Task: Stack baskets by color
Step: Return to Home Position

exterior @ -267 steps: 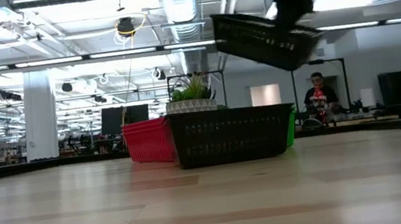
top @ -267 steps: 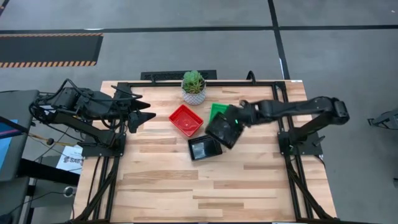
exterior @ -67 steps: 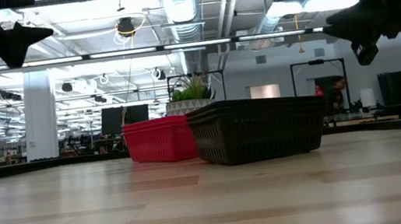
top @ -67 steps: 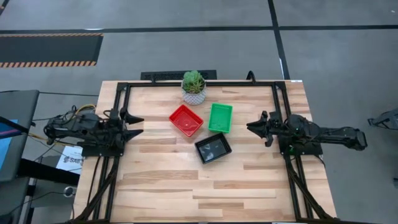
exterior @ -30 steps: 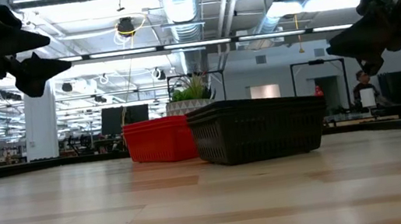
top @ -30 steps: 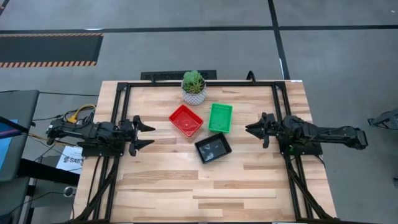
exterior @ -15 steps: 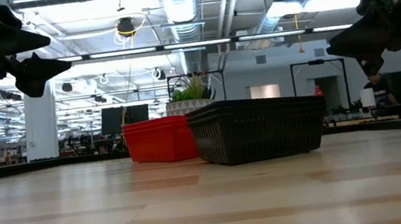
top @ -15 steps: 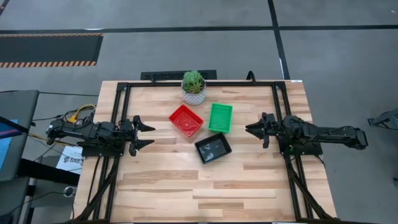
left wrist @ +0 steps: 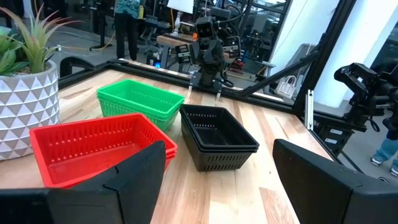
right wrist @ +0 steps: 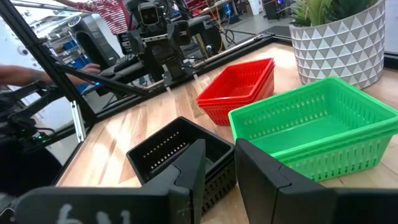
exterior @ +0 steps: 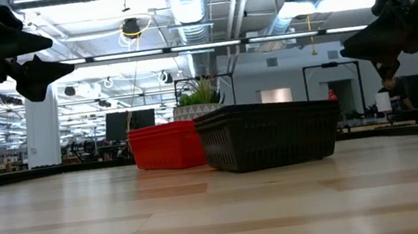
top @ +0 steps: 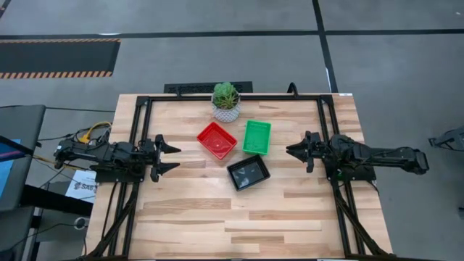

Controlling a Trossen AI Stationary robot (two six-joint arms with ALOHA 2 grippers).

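Three baskets or stacks rest by their bottoms on the wooden table: red (top: 217, 140), green (top: 257, 137) and black (top: 248, 172). The left wrist view shows doubled rims on the red (left wrist: 99, 146) and black (left wrist: 217, 134) ones, with green (left wrist: 142, 102) behind. My left gripper (top: 172, 157) hovers at the table's left edge, open wide and pointing level at the baskets, holding nothing. My right gripper (top: 293, 152) hovers at the right edge, also level, its fingers (right wrist: 186, 171) a narrow gap apart with nothing between them.
A green plant in a white patterned pot (top: 225, 101) stands at the far edge behind the red basket. A black frame rail (top: 232, 96) runs around the table. The near half of the tabletop (top: 239, 217) is bare wood. People move in the room beyond.
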